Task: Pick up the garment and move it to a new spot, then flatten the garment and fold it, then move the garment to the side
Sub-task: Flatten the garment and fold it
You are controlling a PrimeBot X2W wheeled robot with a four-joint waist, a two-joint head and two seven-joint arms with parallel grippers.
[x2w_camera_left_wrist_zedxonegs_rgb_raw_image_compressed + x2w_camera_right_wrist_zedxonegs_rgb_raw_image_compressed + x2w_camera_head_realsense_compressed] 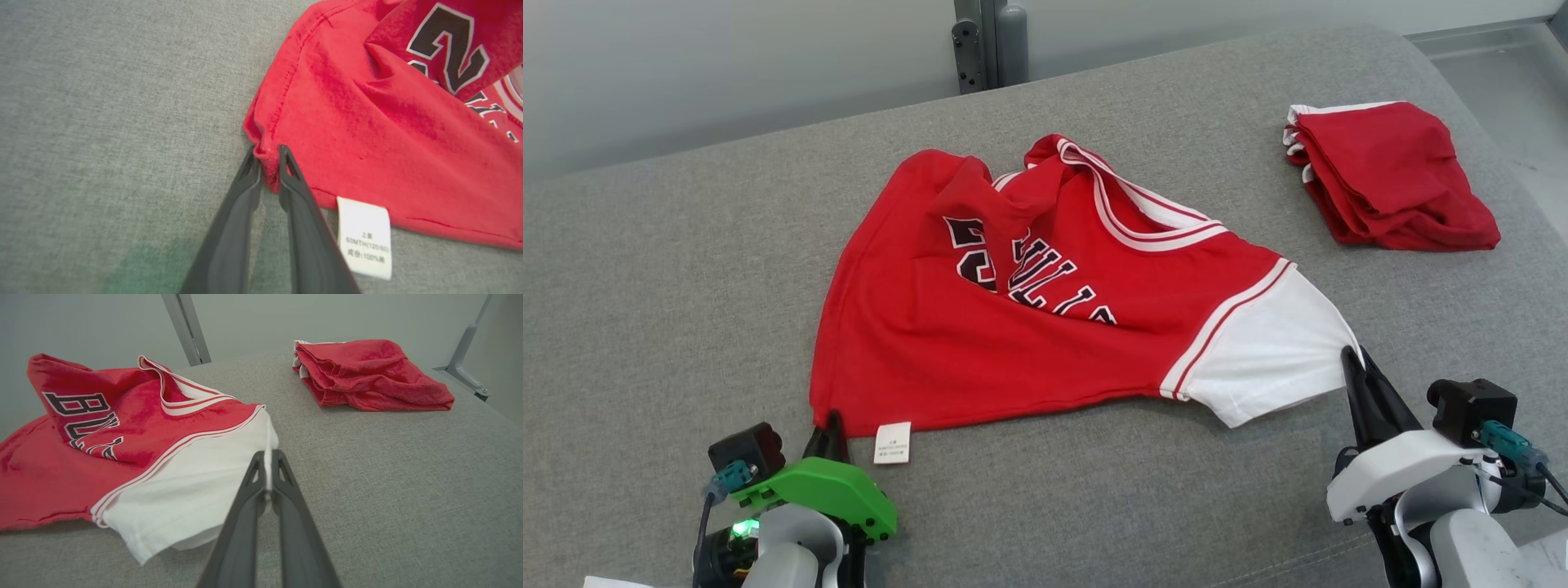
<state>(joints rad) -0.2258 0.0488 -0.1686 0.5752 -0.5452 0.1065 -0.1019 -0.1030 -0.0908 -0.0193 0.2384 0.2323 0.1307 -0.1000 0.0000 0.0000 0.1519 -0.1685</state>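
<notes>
Gripping, left: the left end effector (267, 153) is pinched almost closed on the red hem corner of the jersey (1013, 327), just beside the tag (365, 237).
Gripping, right: the right end effector (269, 455) is clamped tight on the edge of the white sleeve (1274, 359).
Jersey: lies rumpled in the middle of the grey table (686, 269), collar toward the far side, near edge running from one end effector to the other.
Lettering: black with white outline; "BU" reads in the right wrist view, a "2" in the left wrist view; the rest is creased or folded over.
Tag: white, printed "100%" and "(120/60)"; the other characters are too small to read.
Pile: a folded red garment (1388, 175) at the far right, well apart from the jersey.
</notes>
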